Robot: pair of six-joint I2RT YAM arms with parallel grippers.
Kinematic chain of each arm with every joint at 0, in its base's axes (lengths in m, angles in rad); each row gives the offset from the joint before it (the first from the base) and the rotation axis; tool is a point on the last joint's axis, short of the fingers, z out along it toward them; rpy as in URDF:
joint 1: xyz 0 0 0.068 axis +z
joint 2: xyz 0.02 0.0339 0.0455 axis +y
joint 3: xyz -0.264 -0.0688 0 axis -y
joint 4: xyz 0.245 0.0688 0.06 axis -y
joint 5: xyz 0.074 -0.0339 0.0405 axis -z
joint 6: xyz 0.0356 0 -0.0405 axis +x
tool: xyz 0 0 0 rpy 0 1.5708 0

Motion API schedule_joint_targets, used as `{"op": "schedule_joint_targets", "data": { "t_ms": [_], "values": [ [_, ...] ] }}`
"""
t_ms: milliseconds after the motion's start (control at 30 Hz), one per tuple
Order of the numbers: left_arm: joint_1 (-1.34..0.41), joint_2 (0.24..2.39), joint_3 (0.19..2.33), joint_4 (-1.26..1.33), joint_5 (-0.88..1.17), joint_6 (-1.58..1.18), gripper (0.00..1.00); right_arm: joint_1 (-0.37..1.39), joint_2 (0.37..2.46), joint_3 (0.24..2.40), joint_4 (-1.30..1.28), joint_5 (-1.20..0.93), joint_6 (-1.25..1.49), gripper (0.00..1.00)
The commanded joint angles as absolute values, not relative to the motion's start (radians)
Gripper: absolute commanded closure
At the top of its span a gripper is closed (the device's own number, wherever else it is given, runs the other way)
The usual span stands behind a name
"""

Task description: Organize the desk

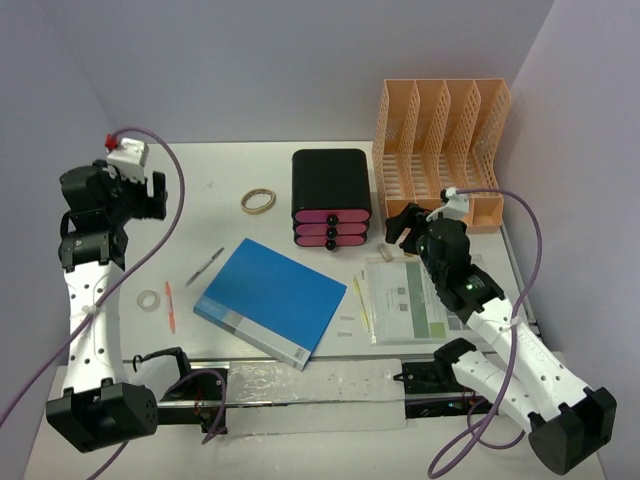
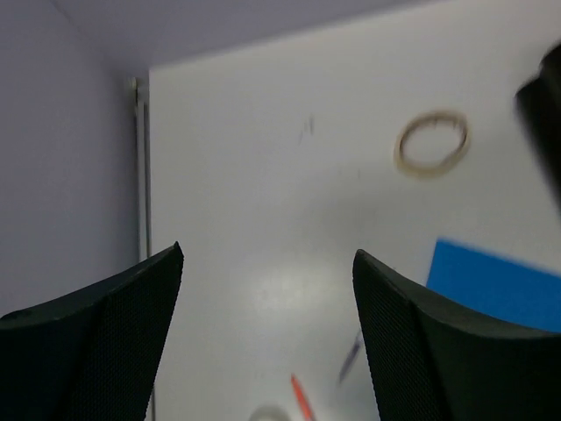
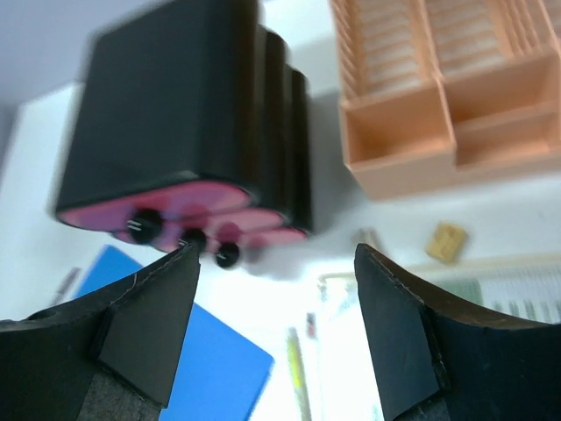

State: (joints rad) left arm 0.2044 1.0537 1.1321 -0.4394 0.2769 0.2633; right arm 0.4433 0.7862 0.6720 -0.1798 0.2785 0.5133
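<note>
The white desk (image 1: 250,170) holds scattered items. A blue folder (image 1: 270,298) lies in the middle. My left gripper (image 1: 148,196) is open and empty, held above the desk's far left; in the left wrist view (image 2: 267,254) bare desk (image 2: 263,175) shows between its fingers. My right gripper (image 1: 408,224) is open and empty, hovering right of the black box with pink drawers (image 1: 331,195). In the right wrist view (image 3: 276,250) the box (image 3: 166,105) is ahead to the left and the orange file rack (image 3: 438,96) ahead to the right.
A tan ring (image 1: 258,201) lies behind the folder, and a grey pen (image 1: 205,266), an orange pen (image 1: 169,305) and a small tape roll (image 1: 149,299) left of it. A yellow pen (image 1: 361,300), printed sheets (image 1: 405,300) and a small eraser (image 1: 388,254) lie under the right arm. The rack (image 1: 440,140) stands far right.
</note>
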Motion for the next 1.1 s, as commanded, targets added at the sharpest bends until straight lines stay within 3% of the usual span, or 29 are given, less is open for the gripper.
{"op": "schedule_joint_targets", "data": {
  "t_ms": [0, 133, 367, 1067],
  "values": [
    [0.213, 1.101, 1.074, -1.014, 0.148, 0.462, 0.18, 0.46, 0.772, 0.606, -0.22, 0.333, 0.564, 0.21],
    [0.213, 1.194, 1.058, -1.061, 0.161, 0.395, 0.28, 0.46, 0.781, 0.563, -0.145, 0.242, 0.535, 0.19],
    [0.209, 1.321, 1.003, -0.968, 0.043, 0.285, 0.32, 0.46, 0.807, 0.506, -0.039, 0.071, 0.586, 0.16],
    [0.198, 1.573, 0.935, -0.851, -0.035, 0.262, 0.46, 0.46, 0.792, 0.446, -0.015, 0.204, 0.594, 0.16]
  ]
}}
